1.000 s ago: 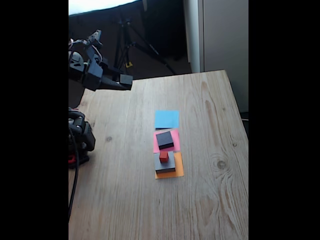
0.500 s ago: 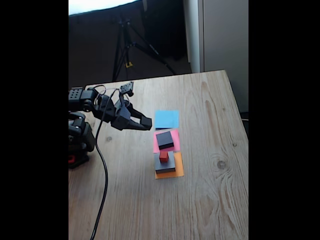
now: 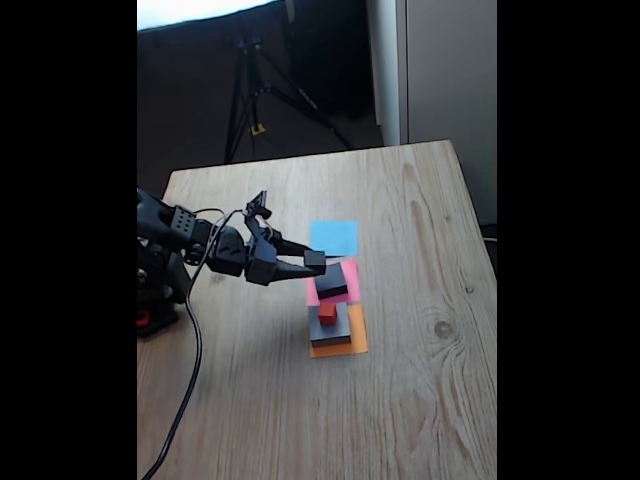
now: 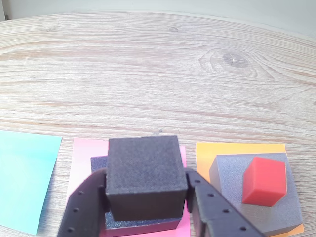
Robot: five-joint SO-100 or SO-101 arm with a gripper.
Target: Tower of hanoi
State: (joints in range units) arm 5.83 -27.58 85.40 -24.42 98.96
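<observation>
Your hand (image 4: 144, 195) is clamped on the small black cube (image 4: 143, 177), one finger (image 4: 84, 210) pressed against each side of it. In the wrist view the cube hangs directly over the medium black block (image 4: 140, 224), which lies on the pink paper square (image 4: 81, 165); whether the cube touches the block below cannot be told.

In the fixed view your arm (image 3: 185, 235) reaches out low and nearly level from its base (image 3: 160, 290) at the left edge of the worktop (image 3: 400, 400), with the hand (image 3: 312, 260) pointing right and the small black cube (image 3: 315, 258) just above the upper left corner of the medium black block (image 3: 331, 281). A black cable (image 3: 185, 370) trails from the arm down across the wood.

Taking the pink paper square (image 3: 350, 285) as your reference: the blue paper square (image 3: 333, 238) lies just beyond it, bare. The orange paper square (image 3: 358, 340) lies just on its near side and carries the large flat grey block (image 3: 335, 328), with the tiny red cube (image 3: 327, 313) sitting on top of that block. In the wrist view the orange paper square (image 4: 232, 148) sits to the right of the pink one, the large flat grey block (image 4: 281, 212) on it with the tiny red cube (image 4: 264, 181) on top, and the blue paper square (image 4: 24, 177) to the left.
</observation>
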